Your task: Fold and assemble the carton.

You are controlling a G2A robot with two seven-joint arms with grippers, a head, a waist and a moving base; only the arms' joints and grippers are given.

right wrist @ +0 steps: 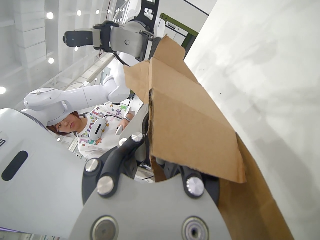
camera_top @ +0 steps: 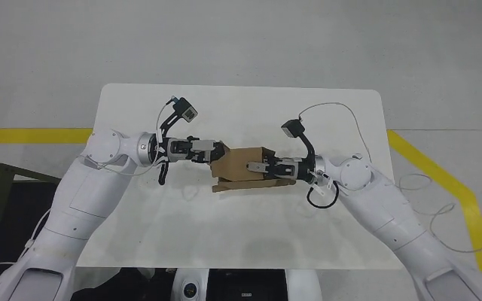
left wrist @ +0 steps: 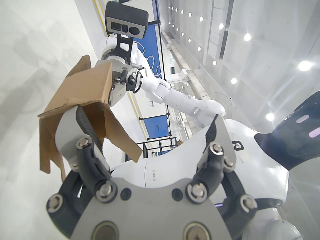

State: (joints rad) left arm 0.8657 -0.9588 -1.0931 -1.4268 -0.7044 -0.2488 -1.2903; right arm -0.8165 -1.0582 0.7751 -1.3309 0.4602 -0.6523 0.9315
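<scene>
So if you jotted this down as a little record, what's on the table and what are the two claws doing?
surface: white table
object: brown cardboard carton, partly folded, flaps loose, at the table's middle
left gripper: open, one finger at the carton's open end, the other clear of it
right gripper: at the carton's opposite end, its hold hidden by cardboard
progress: box not yet assembled
</scene>
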